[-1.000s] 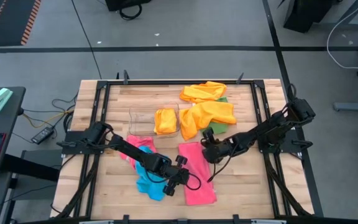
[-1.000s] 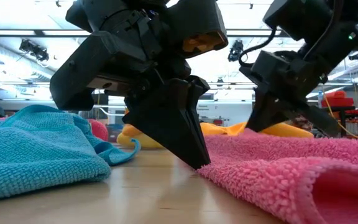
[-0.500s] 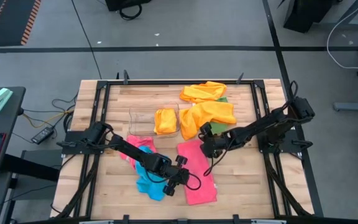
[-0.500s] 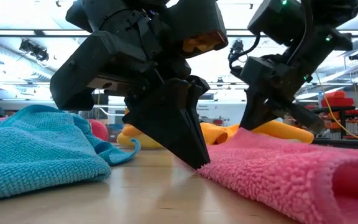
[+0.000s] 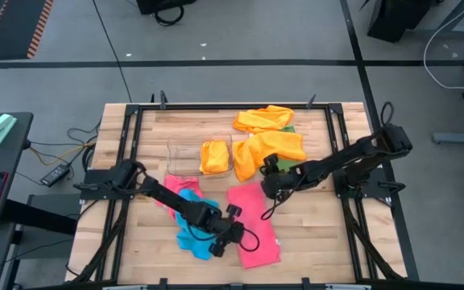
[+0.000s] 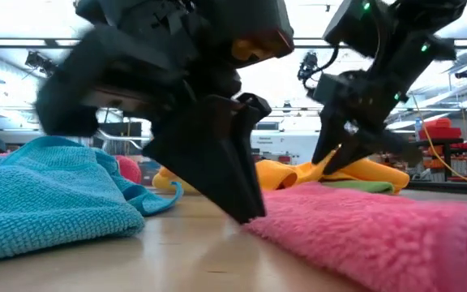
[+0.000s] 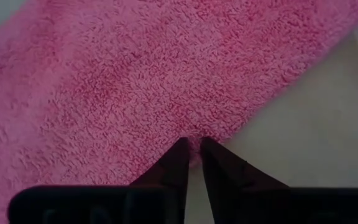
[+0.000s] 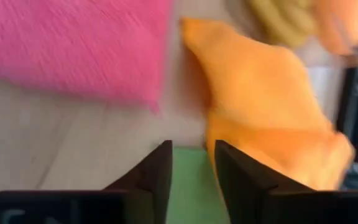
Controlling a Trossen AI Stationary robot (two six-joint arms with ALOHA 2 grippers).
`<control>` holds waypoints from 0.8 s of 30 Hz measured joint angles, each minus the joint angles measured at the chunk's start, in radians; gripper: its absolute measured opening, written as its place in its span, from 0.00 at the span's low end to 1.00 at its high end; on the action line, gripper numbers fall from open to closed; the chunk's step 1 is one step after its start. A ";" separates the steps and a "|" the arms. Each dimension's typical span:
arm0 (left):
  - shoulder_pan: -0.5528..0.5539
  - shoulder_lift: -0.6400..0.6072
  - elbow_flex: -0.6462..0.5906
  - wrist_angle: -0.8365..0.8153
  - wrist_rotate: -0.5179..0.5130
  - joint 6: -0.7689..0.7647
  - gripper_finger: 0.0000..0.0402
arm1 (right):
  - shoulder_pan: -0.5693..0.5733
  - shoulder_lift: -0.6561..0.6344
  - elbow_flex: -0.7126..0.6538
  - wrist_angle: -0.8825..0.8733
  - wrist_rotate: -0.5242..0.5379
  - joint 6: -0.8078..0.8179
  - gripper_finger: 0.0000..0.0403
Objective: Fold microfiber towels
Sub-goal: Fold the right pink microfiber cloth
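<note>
The left gripper [image 7: 190, 148], nearly closed, pinches the edge of the soft, limp pink towel [image 5: 252, 221] near the table's front edge, while the right gripper [image 5: 269, 184] hangs empty, fingers parted.

fluffy pink towel [image 7: 135, 81], smooth wood table [image 5: 312, 234]

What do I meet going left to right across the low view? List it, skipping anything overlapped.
blue towel → left gripper → right gripper. The pink towel runs under both grippers, so it is left out.
</note>
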 joint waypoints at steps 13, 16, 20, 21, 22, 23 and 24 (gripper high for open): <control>-0.052 0.002 0.119 -0.113 0.001 0.087 0.24 | 0.238 -0.168 0.000 0.033 -0.236 0.447 0.43; -0.051 0.002 0.135 -0.112 -0.003 0.087 0.25 | 0.329 -0.084 0.000 0.160 -0.255 0.456 0.43; -0.050 0.002 0.135 -0.135 -0.025 0.087 0.25 | 0.438 0.016 -0.001 0.386 -0.277 0.457 0.43; -0.050 0.002 0.135 -0.139 -0.038 0.087 0.25 | 0.462 0.041 -0.001 0.449 -0.283 0.458 0.43; -0.050 0.002 0.135 -0.143 -0.053 0.087 0.25 | 0.484 0.066 -0.001 0.502 -0.288 0.460 0.43; -0.050 0.002 0.135 -0.144 -0.067 0.087 0.24 | 0.503 0.090 -0.001 0.536 -0.288 0.467 0.43; -0.050 0.002 0.135 -0.144 -0.081 0.087 0.24 | 0.519 0.119 0.000 0.565 -0.290 0.482 0.43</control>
